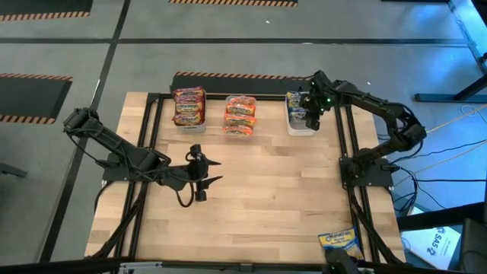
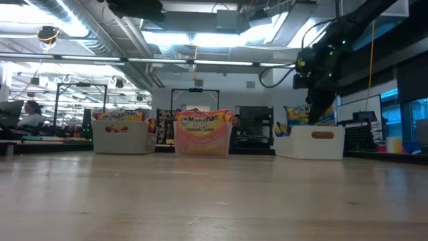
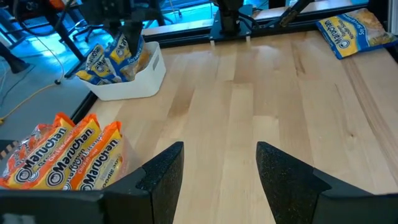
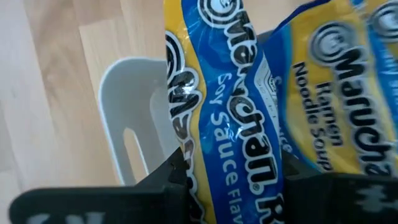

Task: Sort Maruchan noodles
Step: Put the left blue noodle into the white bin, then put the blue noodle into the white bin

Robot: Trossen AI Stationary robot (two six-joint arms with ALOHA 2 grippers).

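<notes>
Packets of Maruchan noodles are sitting in 3 bins along the far edge of the wooden counter [image 1: 259, 190]. Dark red-and-yellow packets [image 1: 189, 106] are filling the left bin, pink-orange packets [image 1: 240, 116] are standing in the middle bin, and blue-yellow-white packets [image 3: 115, 59] are leaning in the white bin [image 1: 301, 128] on the right. The right end effector [image 1: 311, 116] is hovering over that white bin, its fingers clamping a glossy, crinkly blue soy sauce packet [image 4: 227, 118] with a yellow border and white lettering. 1 more blue packet [image 1: 340, 241] is lying flat near the counter's front right corner. The left end effector [image 1: 211, 173] is waiting over the bare middle of the counter, its fingers standing apart and holding nothing.
</notes>
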